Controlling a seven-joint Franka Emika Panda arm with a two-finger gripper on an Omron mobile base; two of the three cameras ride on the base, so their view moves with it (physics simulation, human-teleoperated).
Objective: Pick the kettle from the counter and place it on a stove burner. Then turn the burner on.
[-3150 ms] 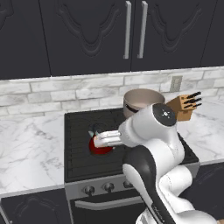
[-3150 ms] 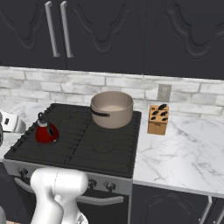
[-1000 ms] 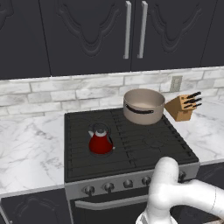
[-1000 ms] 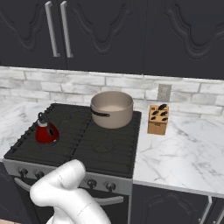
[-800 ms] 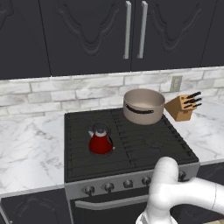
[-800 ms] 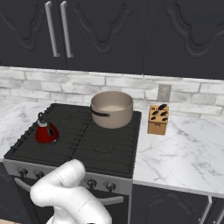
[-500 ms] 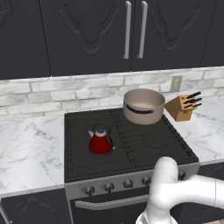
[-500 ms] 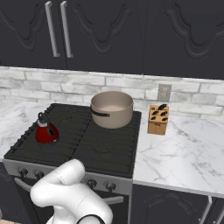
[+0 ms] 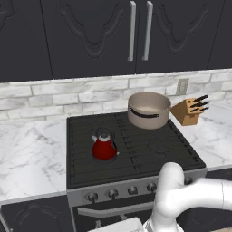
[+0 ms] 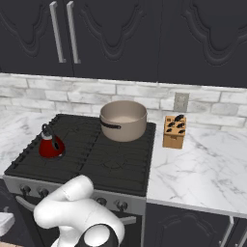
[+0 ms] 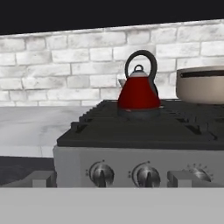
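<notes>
**Kettle standing on front-left burner; hand low before the stove front**

Item 1, red kettle (image 9: 104, 147): small, squat, with grey lid, black arched handle and short spout. It is standing upright on the stove burner (image 9: 105, 157) at the front left of the stove (image 9: 136, 168), resting on the black grate bars. In the hand view it is sitting directly above the leftmost control knobs (image 11: 101, 174), its handle arching over the lid.

Item 2, hand: it is sitting low in front of the stove's grey control panel, below the level of the kettle, facing the knobs. Its fingers are standing fully apart and are gripping nothing. The white arm (image 9: 181, 199) is bending down past the stove's front edge, to the right of the kettle.

Item 3, beige pot (image 9: 148, 109): larger than the kettle, with a black handle, it is occupying the rear burner behind and to the right of the kettle, well apart from it.

Item 4, knife block (image 9: 189, 110): wooden, with dark handles, it is standing on the white marble surface (image 9: 31, 154) just beyond the stove's right edge, far right of the kettle.

Item 5, wall: a pale brick backsplash (image 9: 68, 95) is running behind the kettle, with dark cabinets (image 9: 90, 36) hanging above it.
</notes>
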